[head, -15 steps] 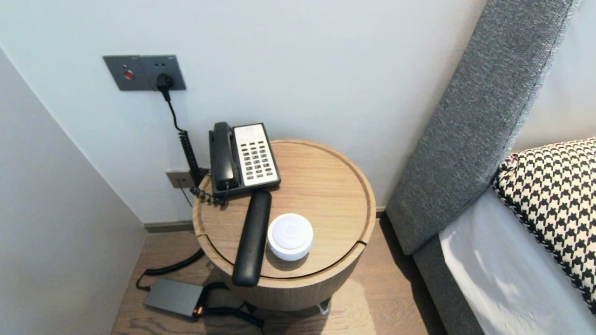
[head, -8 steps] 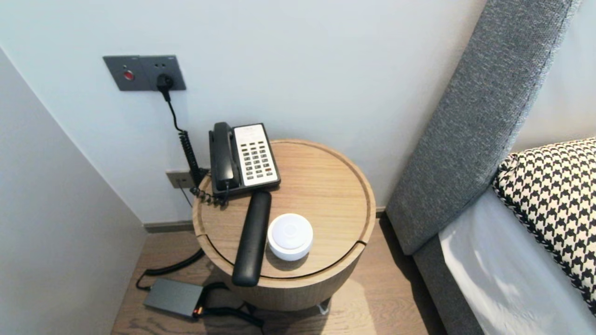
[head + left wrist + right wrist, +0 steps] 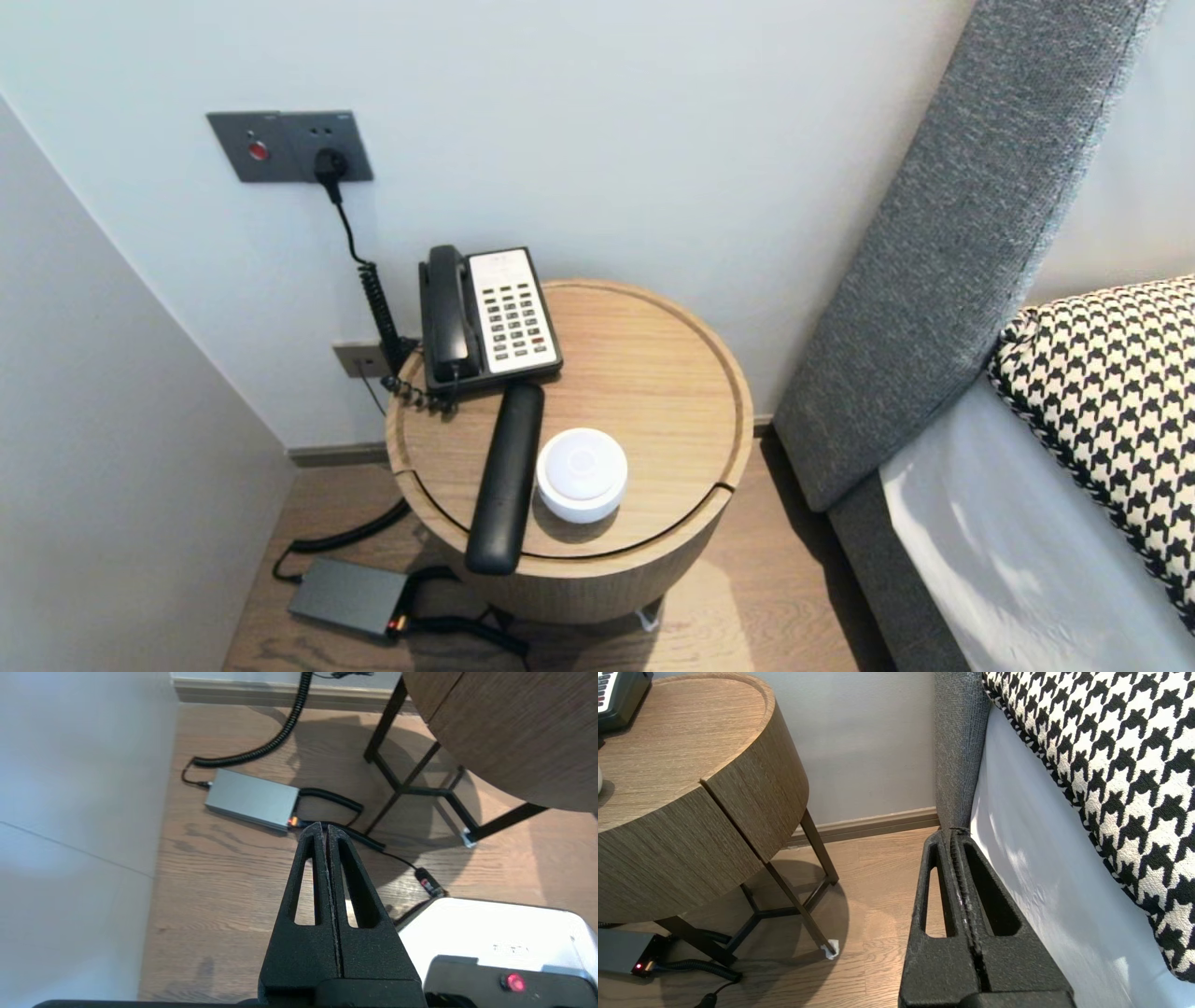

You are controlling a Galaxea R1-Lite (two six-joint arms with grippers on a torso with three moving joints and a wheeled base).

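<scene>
Nothing on the round wooden table [image 3: 653,373] has shifted since the earlier view. The left pincer [image 3: 327,828], pressed together, hangs over the floor near the flat grey metal box [image 3: 252,799], lower left in the head view, with a black coiled cable [image 3: 280,737] beside it. The right pincer [image 3: 953,833], also together, hangs beside the white bed sheet [image 3: 1017,868].

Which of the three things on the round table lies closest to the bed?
The white round puck; the long black remote and the telephone both sit farther to its left.
</scene>
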